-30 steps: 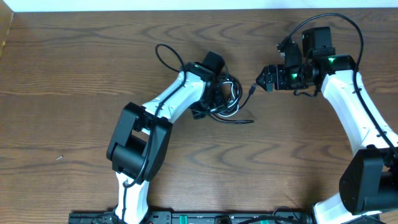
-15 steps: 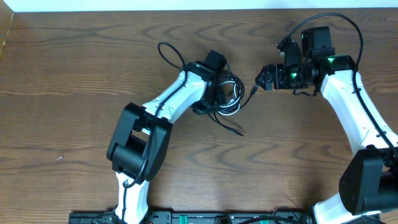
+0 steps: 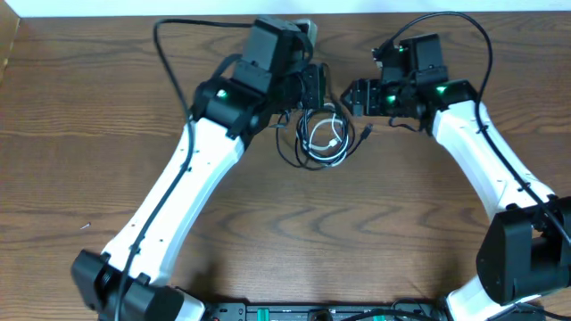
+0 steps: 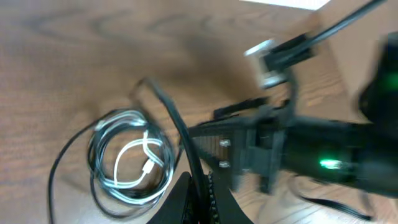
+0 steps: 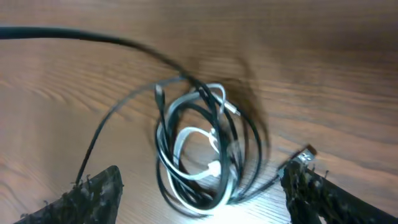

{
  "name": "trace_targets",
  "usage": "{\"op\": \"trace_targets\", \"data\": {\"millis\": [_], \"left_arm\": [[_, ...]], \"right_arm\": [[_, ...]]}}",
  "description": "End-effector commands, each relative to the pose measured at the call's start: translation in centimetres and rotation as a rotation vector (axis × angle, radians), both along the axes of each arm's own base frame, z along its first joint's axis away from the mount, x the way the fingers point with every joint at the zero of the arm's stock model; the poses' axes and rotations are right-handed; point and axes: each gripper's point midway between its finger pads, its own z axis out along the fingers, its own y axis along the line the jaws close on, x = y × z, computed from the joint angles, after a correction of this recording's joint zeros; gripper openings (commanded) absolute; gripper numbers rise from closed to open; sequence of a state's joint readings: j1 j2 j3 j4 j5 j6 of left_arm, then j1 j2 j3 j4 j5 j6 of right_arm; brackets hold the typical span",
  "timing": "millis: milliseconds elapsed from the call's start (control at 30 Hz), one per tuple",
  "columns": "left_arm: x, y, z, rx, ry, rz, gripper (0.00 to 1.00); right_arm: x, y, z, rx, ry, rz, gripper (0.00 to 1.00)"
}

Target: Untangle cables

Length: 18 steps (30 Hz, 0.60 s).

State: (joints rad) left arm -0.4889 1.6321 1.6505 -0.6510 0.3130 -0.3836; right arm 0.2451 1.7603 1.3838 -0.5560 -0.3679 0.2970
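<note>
The cables (image 3: 323, 141) lie as a tangled coil of black loops with a white cable (image 3: 332, 134) inside, at the far middle of the table. My left gripper (image 3: 313, 98) hovers high above the coil's far side, shut on a black cable strand (image 4: 177, 127) that runs taut from the jaws down to the coil (image 4: 127, 155). My right gripper (image 3: 355, 96) stands open just to the right, close to the left one. In the right wrist view its fingers (image 5: 93, 194) straddle the coil (image 5: 202, 146), with a metal plug end (image 5: 305, 154) beside the right finger.
The wooden table (image 3: 89, 143) ends at a white strip (image 3: 134, 7) close behind both grippers. A thick black arm wire (image 3: 165, 45) arcs out left of the left arm. The right arm's wrist (image 4: 323, 155) fills the space right of the left jaws.
The left arm has swung toward the far edge and its gripper has shut on a black strand, pulling it up. The coil shifted slightly, and the right gripper moved a little left.
</note>
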Motion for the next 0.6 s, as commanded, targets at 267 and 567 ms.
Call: {"op": "trace_targets", "data": {"millis": [267, 567], "left_arm": [[2.4, 3.8, 12.6, -0.189, -0.399, 0.086, 0.07], [0.1, 5.4, 23.3, -0.336, -0.739, 0.108, 0.07]], "right_arm": [[0.8, 0.4, -0.7, -0.005, 0.02, -0.055, 0.79], [0.8, 1.5, -2.9, -0.004, 0.052, -0.008, 0.8]]}}
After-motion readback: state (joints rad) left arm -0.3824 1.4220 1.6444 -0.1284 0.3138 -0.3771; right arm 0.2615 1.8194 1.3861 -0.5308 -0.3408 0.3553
